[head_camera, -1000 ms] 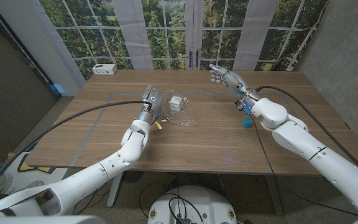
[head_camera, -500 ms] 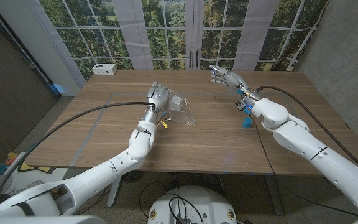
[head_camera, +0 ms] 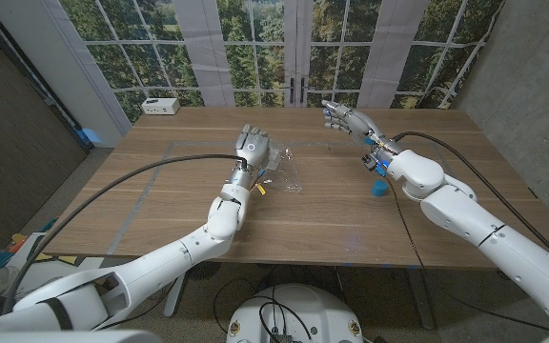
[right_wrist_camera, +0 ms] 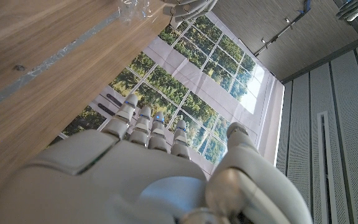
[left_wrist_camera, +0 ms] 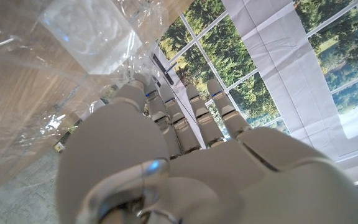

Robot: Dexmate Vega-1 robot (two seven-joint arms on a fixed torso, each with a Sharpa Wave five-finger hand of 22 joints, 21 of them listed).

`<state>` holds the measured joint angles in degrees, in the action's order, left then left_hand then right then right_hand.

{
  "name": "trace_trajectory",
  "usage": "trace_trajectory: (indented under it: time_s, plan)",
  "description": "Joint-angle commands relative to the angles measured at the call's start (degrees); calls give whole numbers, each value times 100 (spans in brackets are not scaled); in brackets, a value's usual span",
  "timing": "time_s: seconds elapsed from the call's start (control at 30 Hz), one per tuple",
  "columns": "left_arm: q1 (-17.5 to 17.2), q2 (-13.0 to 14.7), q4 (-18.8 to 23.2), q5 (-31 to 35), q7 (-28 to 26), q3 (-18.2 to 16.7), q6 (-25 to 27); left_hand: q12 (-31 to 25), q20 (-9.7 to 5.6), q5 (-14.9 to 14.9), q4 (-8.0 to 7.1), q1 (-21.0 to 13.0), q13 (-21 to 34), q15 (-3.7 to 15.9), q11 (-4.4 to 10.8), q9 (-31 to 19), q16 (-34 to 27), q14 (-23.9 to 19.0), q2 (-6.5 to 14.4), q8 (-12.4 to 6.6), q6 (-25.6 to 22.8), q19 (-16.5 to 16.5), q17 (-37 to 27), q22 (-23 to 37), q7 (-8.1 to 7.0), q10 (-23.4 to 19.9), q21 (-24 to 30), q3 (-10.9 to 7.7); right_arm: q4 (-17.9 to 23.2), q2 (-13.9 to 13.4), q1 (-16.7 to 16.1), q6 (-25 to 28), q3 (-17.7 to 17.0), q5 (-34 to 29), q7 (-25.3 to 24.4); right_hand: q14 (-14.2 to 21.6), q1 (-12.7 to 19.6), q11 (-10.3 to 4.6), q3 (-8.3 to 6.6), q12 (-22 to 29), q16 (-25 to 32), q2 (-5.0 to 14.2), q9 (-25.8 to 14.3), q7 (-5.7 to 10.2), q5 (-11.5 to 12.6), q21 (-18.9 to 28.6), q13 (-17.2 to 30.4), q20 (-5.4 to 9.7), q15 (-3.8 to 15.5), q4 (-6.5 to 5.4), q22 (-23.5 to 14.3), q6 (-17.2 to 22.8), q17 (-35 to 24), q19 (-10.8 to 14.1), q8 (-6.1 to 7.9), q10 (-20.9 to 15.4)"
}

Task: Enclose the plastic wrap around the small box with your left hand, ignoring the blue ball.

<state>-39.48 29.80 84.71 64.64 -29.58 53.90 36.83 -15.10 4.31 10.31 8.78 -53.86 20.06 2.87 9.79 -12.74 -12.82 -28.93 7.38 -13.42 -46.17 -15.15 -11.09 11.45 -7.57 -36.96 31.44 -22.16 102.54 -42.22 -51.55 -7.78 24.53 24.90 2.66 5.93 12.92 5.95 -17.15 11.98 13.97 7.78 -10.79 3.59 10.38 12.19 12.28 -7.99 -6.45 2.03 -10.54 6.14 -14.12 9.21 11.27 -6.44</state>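
Nearest the robot, the left arm reaches from the bottom left corner across the wooden table [head_camera: 160, 224], a black cable trailing beside it. The left hand [head_camera: 254, 149] stands upright at the near-left side of the plastic wrap [head_camera: 289, 171], fingers partly curled and close together; in the left wrist view the fingers [left_wrist_camera: 185, 118] reach toward the small box [left_wrist_camera: 89, 28], which shows as a pale translucent cube under the crinkled film. Whether the fingertips actually pinch the film cannot be told from these views; no firm grip on the box is visible. In the head view the box [head_camera: 274, 158] sits just beside the hand, on the wrap, left of the table's middle. Right of centre, well apart from the wrap, lies the blue ball [head_camera: 378, 188], close under the right forearm, to be left alone. Farther off, the right hand [head_camera: 343, 116] hovers near the far edge of the table, fingers loosely spread and holding nothing. At the far left corner stands a small white device [head_camera: 161, 106], with tall windows behind. Handling, as a judgement: the film is thin, limp and very light, likely to cling, crumple and slide on the wood; the box looks light enough to shift if pushed. A free edge of the film beside the box is probably the best place to take hold, lifting it over the top rather than dragging.
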Motion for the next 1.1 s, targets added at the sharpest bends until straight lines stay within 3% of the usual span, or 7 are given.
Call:
trace_trajectory:
  time_s: [0.03,0.2,0.47,0.63,0.73,0.9,1.1]
  plan:
    - [108,-82,-103,-546,-262,144,-150,100,34,-5,-17,59,49,646,-97,51,-1,56,-122,362,1015,-18,-34,10,-152,256,29,124,-26,-24,13,10,-12,68,68,27,-22,38,15,10,-11,-19,-9,-37,5,11,6,-45,-14,13,-17,43,-5,9,6,-14]
    - [143,-110,-149,-534,-219,227,-8,272,36,-32,-43,178,83,538,-223,120,53,286,-243,417,2127,54,-54,2,-104,746,12,302,-72,-19,61,-25,9,52,121,28,-23,32,17,13,-12,-18,-9,-43,7,13,6,-40,-15,13,-17,54,-4,14,9,-21]
    - [171,-179,-40,-713,354,276,308,505,37,3,-161,532,-56,313,-515,193,167,841,-358,402,3908,223,-82,-4,430,2236,-49,541,-117,-2,64,-44,14,81,136,37,-24,30,19,12,-8,-15,-9,-33,8,14,6,-27,-6,12,-17,58,-5,16,8,-20]
    - [153,-317,-28,-916,568,253,614,481,62,8,-209,607,-86,254,-561,198,156,894,-278,401,4153,268,-99,-2,429,2379,-65,532,-109,1,66,16,11,102,108,50,-24,32,20,13,-3,-12,-9,-32,9,17,6,-25,-15,11,-17,60,-5,24,7,-23]
    - [30,-285,113,-1599,474,-67,192,471,62,-1,-247,688,-112,194,-638,201,178,1010,-239,391,4369,290,-105,0,426,2519,-72,540,-157,21,83,-16,25,112,138,62,-24,30,20,15,2,-10,-9,-35,9,19,6,-29,-20,10,-17,61,-5,27,7,-29]
    - [-19,-419,-12,-1819,-76,-186,232,423,157,7,-440,871,-163,18,-830,207,166,1147,160,349,4588,374,-129,14,431,2626,-90,441,-169,12,111,19,38,120,166,73,-26,53,21,23,6,-8,-9,-37,10,21,6,-37,-29,9,-17,66,-5,33,7,-51]
    - [-133,-528,-205,-2212,-1074,-405,-232,393,150,-7,-615,1163,-209,-6,-873,207,140,1181,169,324,4720,357,-120,24,526,2686,-74,532,-176,11,125,17,37,109,160,73,-23,46,19,23,5,-3,-9,-33,10,19,6,-31,-30,9,-18,67,-5,29,6,-54]
